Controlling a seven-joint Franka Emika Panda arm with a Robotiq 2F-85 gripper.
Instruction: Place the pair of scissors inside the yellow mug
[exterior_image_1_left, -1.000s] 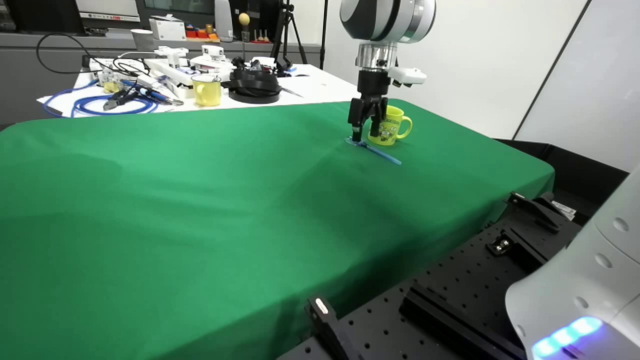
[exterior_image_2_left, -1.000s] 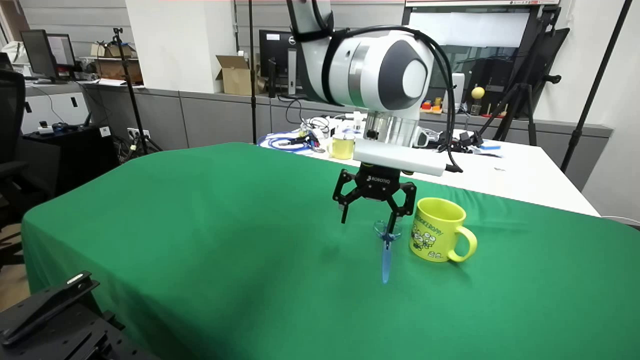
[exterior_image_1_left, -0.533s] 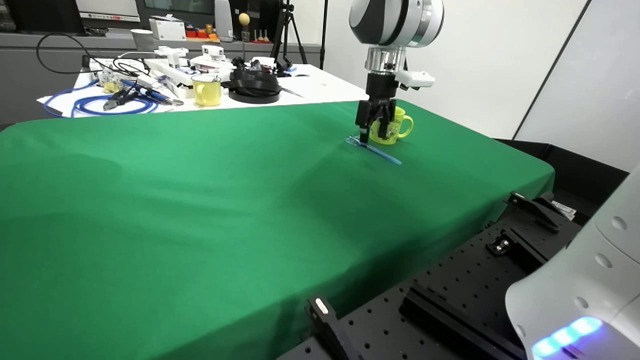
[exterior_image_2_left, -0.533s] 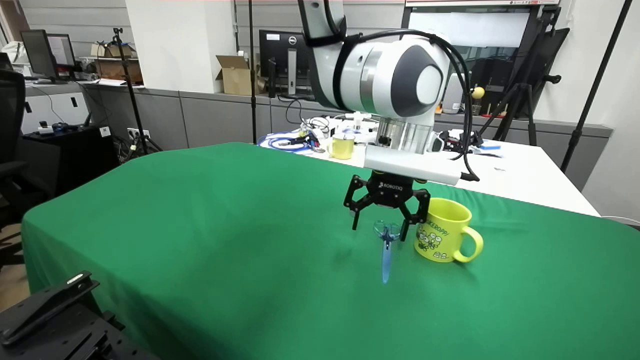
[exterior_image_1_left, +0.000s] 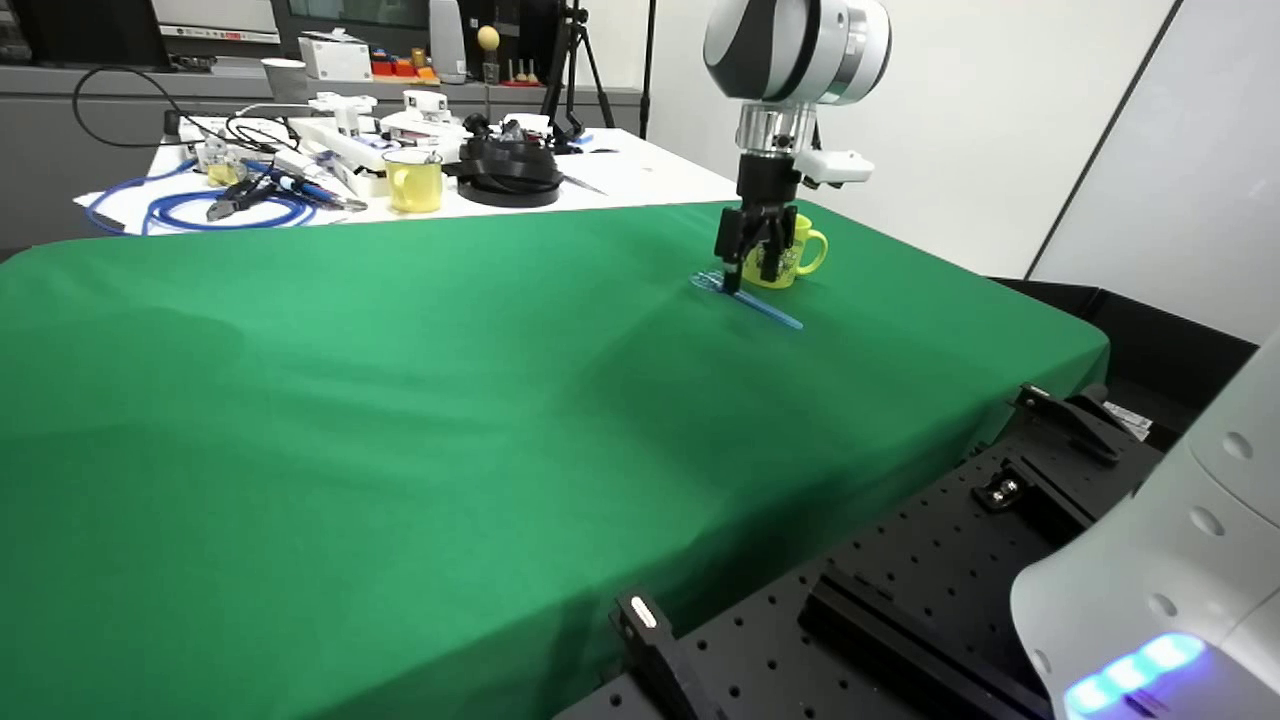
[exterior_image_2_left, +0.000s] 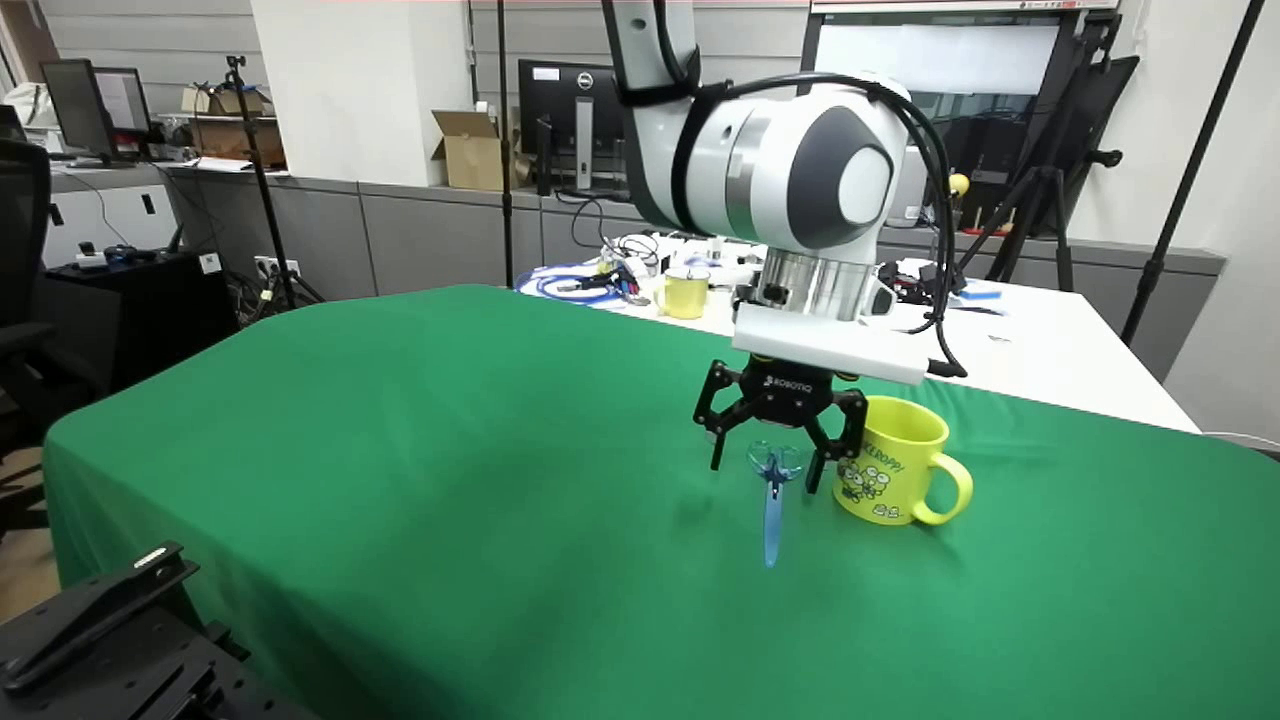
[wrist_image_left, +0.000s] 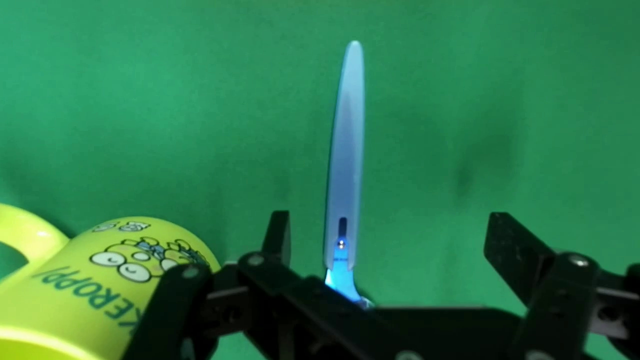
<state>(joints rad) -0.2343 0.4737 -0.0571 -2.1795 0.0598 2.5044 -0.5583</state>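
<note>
Green cloth (exterior_image_2_left: 420, 500) spreads across the foreground, a white table (exterior_image_2_left: 1060, 345) beyond its far edge. One slim pair of clear-blue, loop-handled scissors (exterior_image_2_left: 773, 508) lies flat on the cloth, just left of one upright, bright yellow, cartoon-printed mug (exterior_image_2_left: 900, 462) in an exterior view. The black two-fingered gripper (exterior_image_2_left: 765, 478) holds nothing: its fingers stand wide apart, one on either side of the scissors, presumably to pinch their narrow width. The mug's upward mouth seems suited to receive them. One paler yellow mug (exterior_image_2_left: 684, 295) stands on the white table.

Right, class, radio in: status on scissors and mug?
Gripper open, empty. Blue scissors flat on green cloth, between jaws. Yellow Keroppi mug close alongside, contact unclear.
</note>
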